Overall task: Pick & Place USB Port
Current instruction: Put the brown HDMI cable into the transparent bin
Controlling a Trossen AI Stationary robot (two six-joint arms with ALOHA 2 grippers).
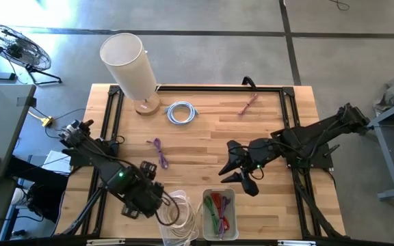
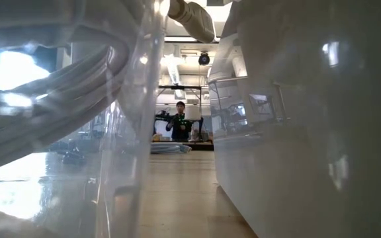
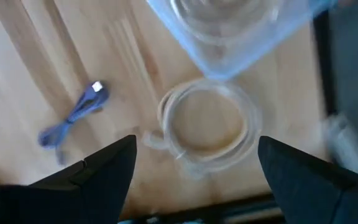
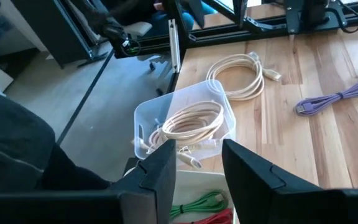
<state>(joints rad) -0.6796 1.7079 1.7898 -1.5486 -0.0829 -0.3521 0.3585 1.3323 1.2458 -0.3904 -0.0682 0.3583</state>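
1. Left gripper [image 1: 157, 208]: fingers spread wide, holding nothing, above coiled white cable [image 3: 207, 127] beside clear bin [image 1: 183, 220].
2. Right gripper [image 1: 237, 167]: partly parted, empty, hovering near second bin [image 1: 220, 214] with red and green cables.
3. Purple USB cable [image 1: 160, 152]: lying on table [image 1: 204, 137] between both arms.

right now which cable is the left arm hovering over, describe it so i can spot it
Start at the table's near edge, where two clear bins sit side by side. Just left of the bins, under the left gripper, a cream cable lies coiled in a loose ring on bare wood. The purple cable lies stretched out instead.
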